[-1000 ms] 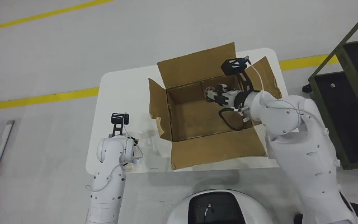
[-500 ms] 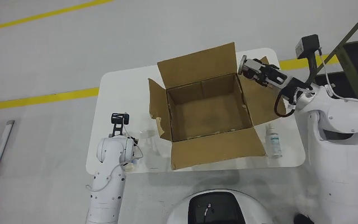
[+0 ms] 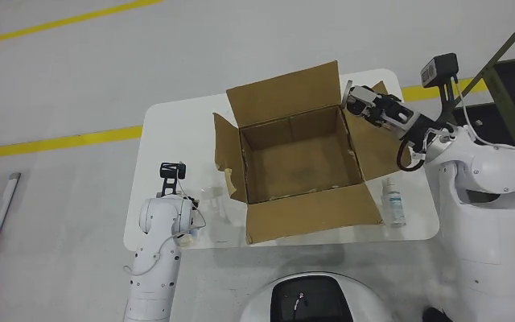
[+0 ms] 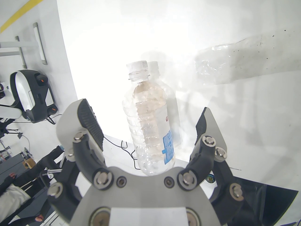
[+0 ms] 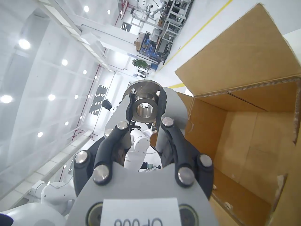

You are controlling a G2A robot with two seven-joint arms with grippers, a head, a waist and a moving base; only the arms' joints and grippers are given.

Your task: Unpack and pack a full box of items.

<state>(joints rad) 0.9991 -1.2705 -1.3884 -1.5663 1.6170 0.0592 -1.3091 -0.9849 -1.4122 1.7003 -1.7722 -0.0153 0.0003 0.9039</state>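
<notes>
My right pincer [image 5: 146,98] is clamped on a silver metal flanged ring [image 5: 143,88]. It holds the ring in the air above the far right corner of the open brown cardboard box [image 3: 298,161]. The box sits in the middle of the white worktop [image 3: 177,129] with its flaps spread out. My left pincer [image 4: 144,111] is spread wide at the near left. A clear plastic bottle with a white cap [image 4: 148,123] sits just beyond its pads [image 4: 89,118], touching neither. A small white bottle [image 3: 392,201] lies on the worktop just right of the box, toward the near side.
</notes>
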